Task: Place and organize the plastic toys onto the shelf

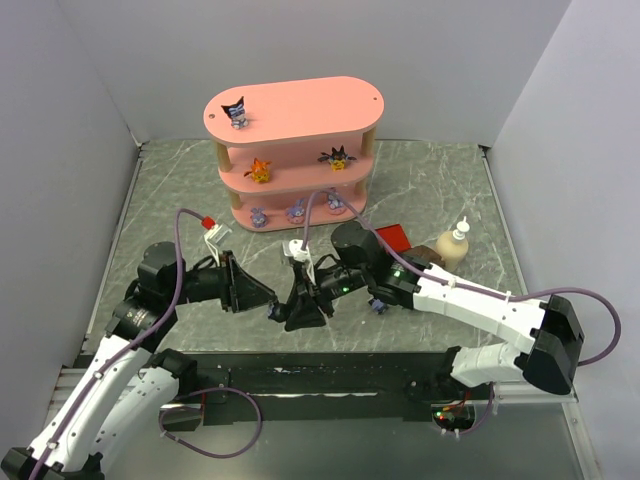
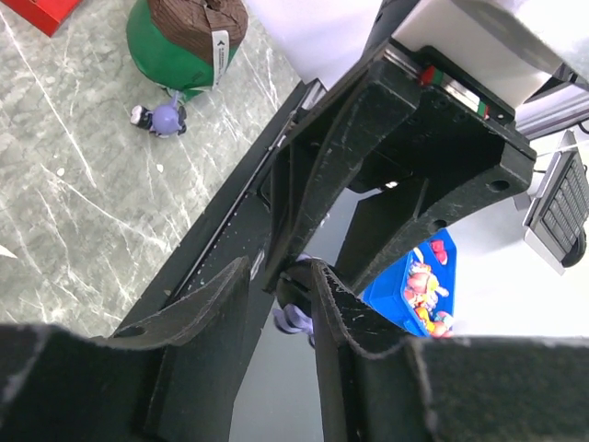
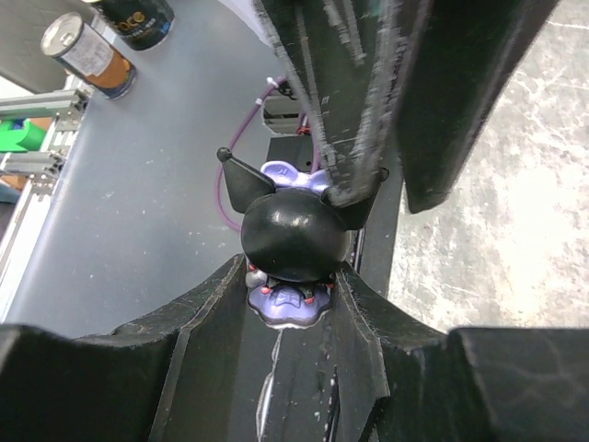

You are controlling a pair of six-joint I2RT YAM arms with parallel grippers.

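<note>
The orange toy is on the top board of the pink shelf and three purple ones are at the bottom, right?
Not quite. The orange toy is on the middle board of the pink shelf, beside the spiky black toy. The three purple ones are at the bottom, as you said. The top external view shows it.

White-black arms (image 1: pixel 480 305), purple cables (image 1: pixel 179 250)

A robotics lab's test cell: plain white panels (image 1: pixel 300 50) box in a marble-patterned counter (image 1: pixel 450 190), a left arm (image 1: pixel 100 385) and right arm (image 1: pixel 480 305) are bolted at its near edge, with aluminium framing (image 3: pixel 32 109) and a blue bin (image 2: pixel 385 296) beyond.
</note>
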